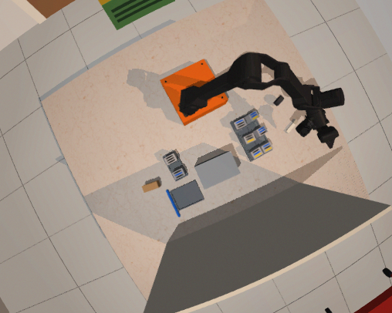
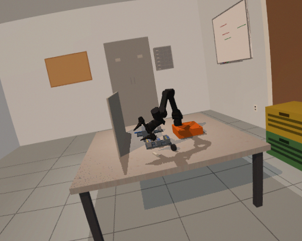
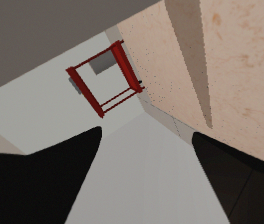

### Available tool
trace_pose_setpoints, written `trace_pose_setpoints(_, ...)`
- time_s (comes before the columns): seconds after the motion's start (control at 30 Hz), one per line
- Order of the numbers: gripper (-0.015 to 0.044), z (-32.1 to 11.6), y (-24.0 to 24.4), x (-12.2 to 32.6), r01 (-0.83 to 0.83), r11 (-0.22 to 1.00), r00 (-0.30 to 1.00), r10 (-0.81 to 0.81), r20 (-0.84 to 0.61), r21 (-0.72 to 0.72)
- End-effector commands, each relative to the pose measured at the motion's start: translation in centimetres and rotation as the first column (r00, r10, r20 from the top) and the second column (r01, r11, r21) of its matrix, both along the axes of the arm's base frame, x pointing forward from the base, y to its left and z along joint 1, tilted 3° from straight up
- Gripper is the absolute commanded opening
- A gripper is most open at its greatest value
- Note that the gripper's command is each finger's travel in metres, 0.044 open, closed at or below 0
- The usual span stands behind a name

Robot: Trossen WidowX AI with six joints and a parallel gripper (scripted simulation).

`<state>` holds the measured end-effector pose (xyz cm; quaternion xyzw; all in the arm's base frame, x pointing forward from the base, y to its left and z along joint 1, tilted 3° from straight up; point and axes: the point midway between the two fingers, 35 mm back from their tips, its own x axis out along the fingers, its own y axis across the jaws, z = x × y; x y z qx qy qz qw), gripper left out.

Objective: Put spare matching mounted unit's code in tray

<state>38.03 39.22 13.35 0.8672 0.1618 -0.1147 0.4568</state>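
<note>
My gripper [image 1: 316, 138] [image 2: 138, 135] [image 3: 146, 133] is open and empty, raised above the table near the tall panel. A dark rack [image 1: 252, 145] holds several grey spare units with blue, yellow and white labels, one of them a unit [image 1: 240, 123] at a corner. A smaller rack [image 1: 174, 166] holds two units. A flat dark grey tray [image 1: 186, 195] with a blue bar [image 1: 173, 203] along one side holds nothing visible. I cannot make out the mounted unit or its back, and no part code is legible. The wrist view shows no spare or tray.
A tall grey panel [image 1: 258, 239] [image 2: 116, 127] [image 3: 34, 35] stands on the table beside the gripper. A grey box [image 1: 217, 169] stands between the racks. A tan block [image 1: 151, 186], a dark block [image 1: 278, 100] and a whitish piece [image 1: 291, 126] lie about. The arm's base is on an orange plate [image 1: 196, 71] [image 2: 194, 132].
</note>
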Motion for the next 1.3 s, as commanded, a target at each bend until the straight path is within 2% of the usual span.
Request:
trace_pose_setpoints(0.0, 0.0426, 0.0, 0.0, 0.0, 0.0, 1.0, 1.0, 0.0, 0.0, 0.0)
trace_pose_setpoints(0.2, 0.044, 0.0, -0.2, 0.2, -0.003, 1.0, 1.0, 0.003, -0.002, -0.017)
trace_pose_setpoints(0.3, 0.044, 0.1, -3.1, 2.9, -0.055, 0.968, 0.998, 0.046, -0.045, -0.243)
trace_pose_setpoints(0.4, 0.044, 0.2, -7.2, 5.6, -0.149, 0.864, 0.987, 0.098, -0.13, -0.48)
trace_pose_setpoints(0.53, 0.044, 0.2, -11.4, 7.5, -0.265, 0.72, 0.961, 0.139, -0.24, -0.642)
trace_pose_setpoints(0.67, 0.044, -0.3, -15.5, 8.7, -0.388, 0.568, 0.917, 0.162, -0.364, -0.726)
trace_pose_setpoints(0.9, 0.044, -0.9, -22.4, 9.2, -0.611, 0.297, 0.791, 0.193, -0.581, -0.733)
trace_pose_setpoints(1.1, 0.044, -1.2, -28.0, 8.3, -0.779, 0.063, 0.621, 0.222, -0.752, -0.624)
trace_pose_setpoints(1.27, 0.044, -0.9, -32.3, 7.0, -0.859, -0.077, 0.475, 0.247, -0.845, -0.505)
